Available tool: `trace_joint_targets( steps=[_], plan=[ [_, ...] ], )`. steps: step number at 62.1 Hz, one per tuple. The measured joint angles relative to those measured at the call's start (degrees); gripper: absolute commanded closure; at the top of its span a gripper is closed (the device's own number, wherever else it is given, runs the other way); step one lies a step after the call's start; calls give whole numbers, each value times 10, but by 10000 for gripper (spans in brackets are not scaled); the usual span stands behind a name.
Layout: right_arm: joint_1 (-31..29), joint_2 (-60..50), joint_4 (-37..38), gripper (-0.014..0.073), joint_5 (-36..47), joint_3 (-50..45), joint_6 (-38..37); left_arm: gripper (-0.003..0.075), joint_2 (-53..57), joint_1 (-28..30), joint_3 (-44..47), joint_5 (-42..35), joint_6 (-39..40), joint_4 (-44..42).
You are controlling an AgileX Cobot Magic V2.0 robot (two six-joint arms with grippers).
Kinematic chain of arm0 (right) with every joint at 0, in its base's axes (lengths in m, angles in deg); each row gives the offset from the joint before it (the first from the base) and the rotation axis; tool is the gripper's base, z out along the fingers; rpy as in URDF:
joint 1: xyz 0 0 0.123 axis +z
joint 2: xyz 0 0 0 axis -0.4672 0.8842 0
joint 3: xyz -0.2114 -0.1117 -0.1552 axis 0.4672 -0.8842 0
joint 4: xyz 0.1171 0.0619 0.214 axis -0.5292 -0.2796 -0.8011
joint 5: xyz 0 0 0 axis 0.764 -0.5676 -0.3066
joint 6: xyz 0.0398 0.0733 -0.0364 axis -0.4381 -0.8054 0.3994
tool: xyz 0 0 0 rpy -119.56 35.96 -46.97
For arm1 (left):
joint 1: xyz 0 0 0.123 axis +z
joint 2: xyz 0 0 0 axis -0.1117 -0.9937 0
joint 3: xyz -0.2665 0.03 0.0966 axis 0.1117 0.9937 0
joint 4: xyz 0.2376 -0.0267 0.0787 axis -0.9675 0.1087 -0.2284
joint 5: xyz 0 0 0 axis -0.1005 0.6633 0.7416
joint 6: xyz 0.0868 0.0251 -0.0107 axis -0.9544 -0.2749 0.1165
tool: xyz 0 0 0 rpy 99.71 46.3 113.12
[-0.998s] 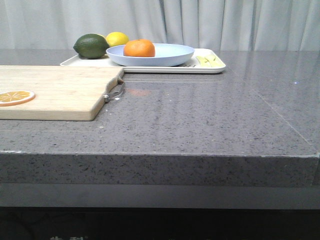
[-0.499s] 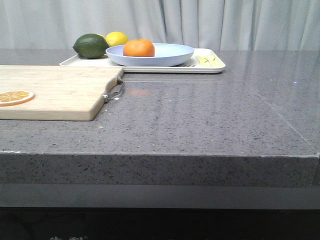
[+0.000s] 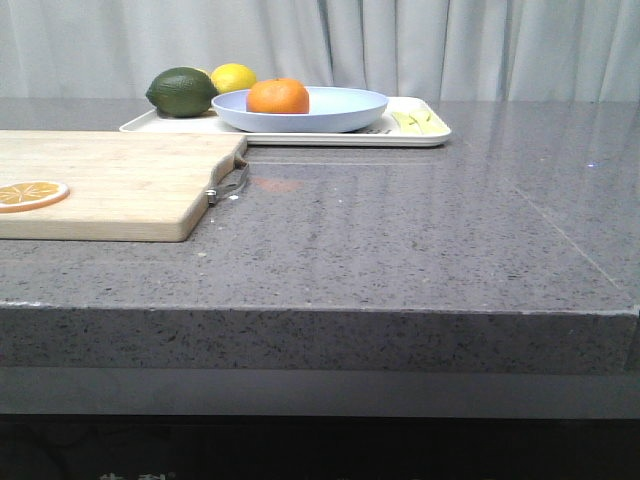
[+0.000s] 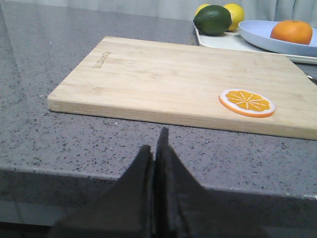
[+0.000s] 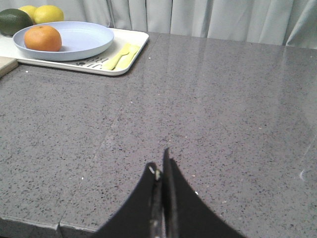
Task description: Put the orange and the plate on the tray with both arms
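Both grippers are back near the front edge of the counter with nothing in them. The left gripper has its fingers pressed together, tips hanging just short of the cutting board. The right gripper is pressed together too, over bare grey stone.

The orange sits upright in the plate, toward its left side. The plate lies flat on the tray, which runs its long side left to right along the back of the counter. An avocado and a lemon rest on the tray's left end. An orange slice lies flat on the board.
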Motion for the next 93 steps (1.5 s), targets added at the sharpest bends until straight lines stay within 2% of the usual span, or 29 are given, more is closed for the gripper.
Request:
trace_joint_targets(
  steps=[8, 22, 33, 93],
  plan=[
    [0, -1, 0, 655, 12, -7, 1, 738, 0, 0, 0, 0, 0, 0],
    [-35, -64, 0, 655, 120, -127, 1, 738, 0, 0, 0, 0, 0, 0],
    [-53, -91, -1, 655, 150, -204, 1, 738, 0, 0, 0, 0, 0, 0],
    [-53, -91, -1, 655, 150, -209, 1, 738, 0, 0, 0, 0, 0, 0]
  ],
)
